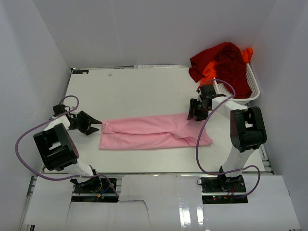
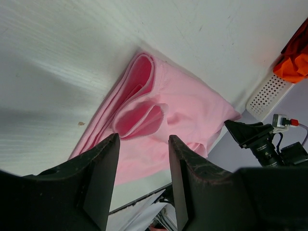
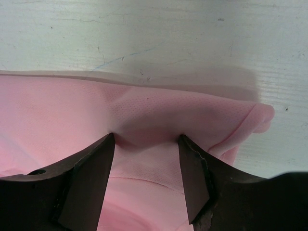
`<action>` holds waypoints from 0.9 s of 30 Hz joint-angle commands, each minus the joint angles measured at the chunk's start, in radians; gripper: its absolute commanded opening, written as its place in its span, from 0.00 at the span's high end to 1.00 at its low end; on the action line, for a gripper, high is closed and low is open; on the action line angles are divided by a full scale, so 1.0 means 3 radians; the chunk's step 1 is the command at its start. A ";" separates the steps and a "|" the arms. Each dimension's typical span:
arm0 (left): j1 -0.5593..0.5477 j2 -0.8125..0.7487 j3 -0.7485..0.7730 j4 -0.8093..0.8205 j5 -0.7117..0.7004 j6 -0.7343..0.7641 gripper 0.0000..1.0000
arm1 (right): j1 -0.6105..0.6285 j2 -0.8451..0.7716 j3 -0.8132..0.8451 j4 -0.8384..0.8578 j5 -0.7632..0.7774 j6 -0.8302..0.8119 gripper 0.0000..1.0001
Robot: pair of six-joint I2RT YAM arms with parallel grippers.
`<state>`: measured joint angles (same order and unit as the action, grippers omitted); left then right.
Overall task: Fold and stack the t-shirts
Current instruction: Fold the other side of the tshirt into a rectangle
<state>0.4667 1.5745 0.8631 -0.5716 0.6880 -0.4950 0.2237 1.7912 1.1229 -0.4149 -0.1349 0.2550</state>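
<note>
A light pink t-shirt, folded into a long strip, lies across the middle of the table. My left gripper hovers open just off its left end; in the left wrist view the layered end of the pink shirt lies ahead of the open left gripper, with nothing between the fingers. My right gripper is at the strip's far right edge. Its open fingertips press into the pink cloth, which dimples between them. A dark red t-shirt and an orange t-shirt are heaped in the basket.
A white mesh basket stands at the back right corner, against the right wall. White walls enclose the table on three sides. Purple cables loop from both arms. The right arm's wrist shows at the far end of the pink strip.
</note>
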 commanded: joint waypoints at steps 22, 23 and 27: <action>0.0045 0.0310 -0.0065 0.0417 0.0156 -0.0135 0.45 | -0.0009 0.0032 0.0056 0.0074 -0.0103 -0.0037 0.38; 0.0045 0.0325 -0.0070 0.0433 0.0156 -0.0140 0.45 | -0.0009 0.0032 0.0061 0.0064 -0.0103 -0.0037 0.38; 0.0045 0.0402 -0.0060 0.0499 0.0217 -0.0181 0.45 | -0.0009 0.0037 0.0056 0.0064 -0.0103 -0.0042 0.38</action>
<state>0.4759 1.6882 0.8314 -0.4572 0.7151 -0.5434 0.2237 1.7912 1.1229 -0.4141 -0.1455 0.2535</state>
